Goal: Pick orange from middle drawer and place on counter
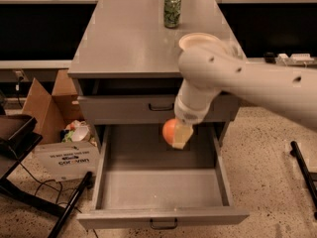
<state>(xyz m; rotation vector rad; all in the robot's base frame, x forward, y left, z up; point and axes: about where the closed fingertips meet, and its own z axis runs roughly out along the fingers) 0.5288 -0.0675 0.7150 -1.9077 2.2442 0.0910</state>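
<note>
Orange point(168, 130), just one, pinched between the fingers of the gripper point(176, 134), hangs over the open middle drawer point(158, 192), clear of its walls. Beyond, the counter point(119, 43) carries one white bowl point(198, 41) and one green can point(172, 10), left half open.

Orange point(169, 130) apparently in tool point(179, 137) above drawer point(163, 217)

The middle drawer point(158, 190) stands pulled out to the near side, below a shallower drawer front point(124, 109). The gripper point(179, 135) hangs over the drawer's far part, clasping the orange point(170, 131) clear of its floor. On the counter point(124, 41), a can point(172, 10) stands far and a bowl point(198, 40) right. A cardboard box point(44, 103) sits left of the cabinet
</note>
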